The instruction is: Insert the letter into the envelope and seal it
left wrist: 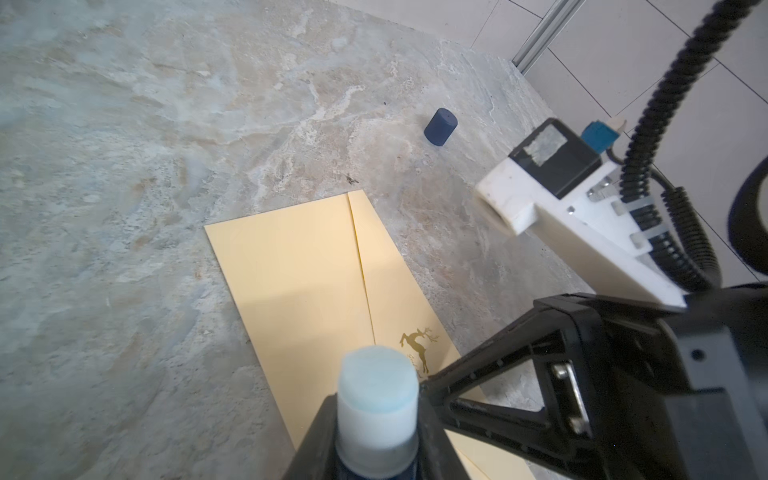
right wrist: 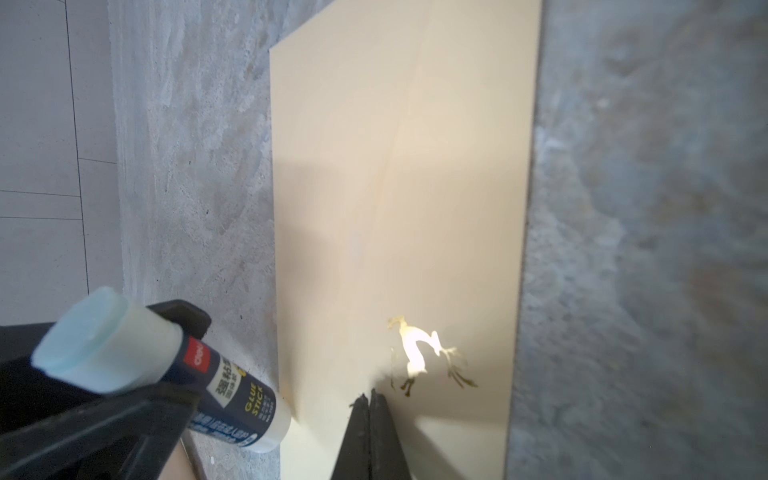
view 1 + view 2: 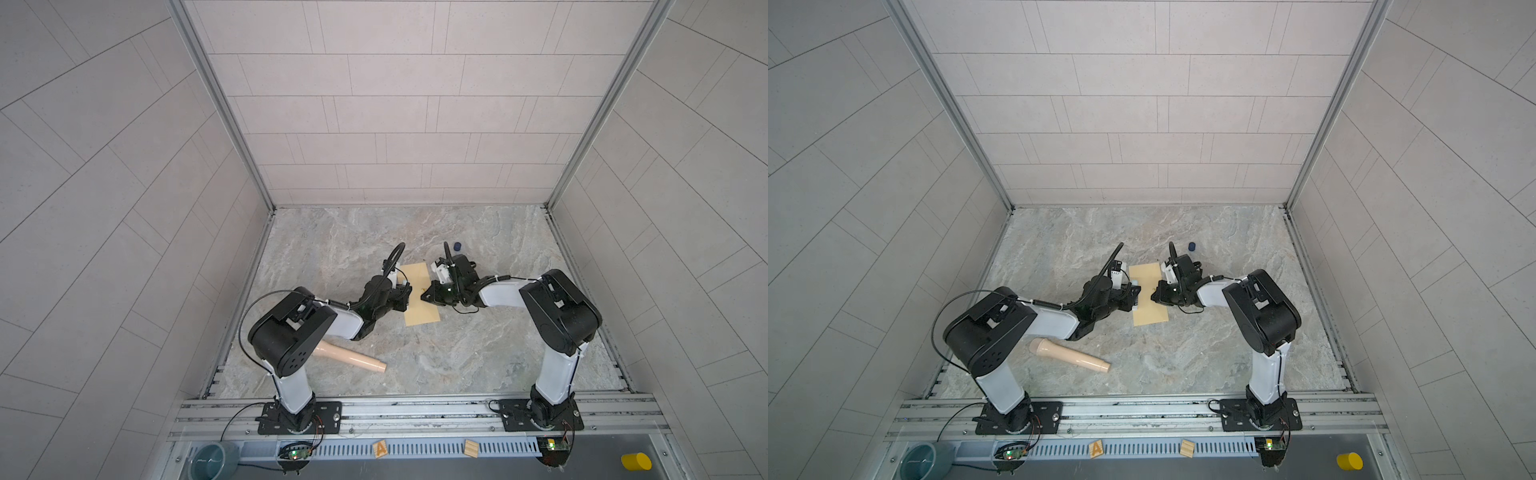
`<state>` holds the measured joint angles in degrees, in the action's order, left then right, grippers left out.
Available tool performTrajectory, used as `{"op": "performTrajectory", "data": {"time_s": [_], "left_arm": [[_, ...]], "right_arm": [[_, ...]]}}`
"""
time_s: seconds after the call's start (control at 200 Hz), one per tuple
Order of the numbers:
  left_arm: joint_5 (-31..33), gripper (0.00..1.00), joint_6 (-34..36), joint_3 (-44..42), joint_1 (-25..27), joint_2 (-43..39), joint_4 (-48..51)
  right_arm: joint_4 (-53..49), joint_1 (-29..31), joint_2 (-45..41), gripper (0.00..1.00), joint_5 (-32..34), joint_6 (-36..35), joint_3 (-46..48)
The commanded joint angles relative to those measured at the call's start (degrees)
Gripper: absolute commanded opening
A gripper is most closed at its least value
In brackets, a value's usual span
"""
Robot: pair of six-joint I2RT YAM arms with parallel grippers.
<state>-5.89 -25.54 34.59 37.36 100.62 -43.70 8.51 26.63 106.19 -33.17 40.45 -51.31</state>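
Marble surface [image 3: 457,365]: envelope [image 3: 420,297] at sealing stage, letter unseen, presumably inside.
Left fingers [image 2: 178,313] grip glue stick [image 1: 377,409]; right fingers [image 2: 358,440] closed, empty.

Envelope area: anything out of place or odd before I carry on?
Nothing looks damaged. The glue stick in the left gripper is uncapped. A dark blue cap sits loose on the table beyond the envelope. The letter shows in no view.
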Motion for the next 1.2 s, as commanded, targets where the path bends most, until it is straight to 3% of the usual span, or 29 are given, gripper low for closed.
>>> {"op": "performTrajectory", "data": {"time_s": [0.0,0.31,1.196], "left_arm": [[0.7,0.00,0.4,0.3,-0.4,1.6,2.8],[0.6,0.00,0.2,0.2,-0.4,2.0,2.5],[0.5,0.00,0.4,-0.5,-0.8,1.9,1.6]], "right_arm": [[-7.3,0.2,-0.4,0.00,1.7,-1.7,3.1],[-8.0,0.2,-2.6,0.00,2.3,-2.6,5.9],[-5.2,0.3,3.9,0.00,2.6,2.2,-4.4]]}}
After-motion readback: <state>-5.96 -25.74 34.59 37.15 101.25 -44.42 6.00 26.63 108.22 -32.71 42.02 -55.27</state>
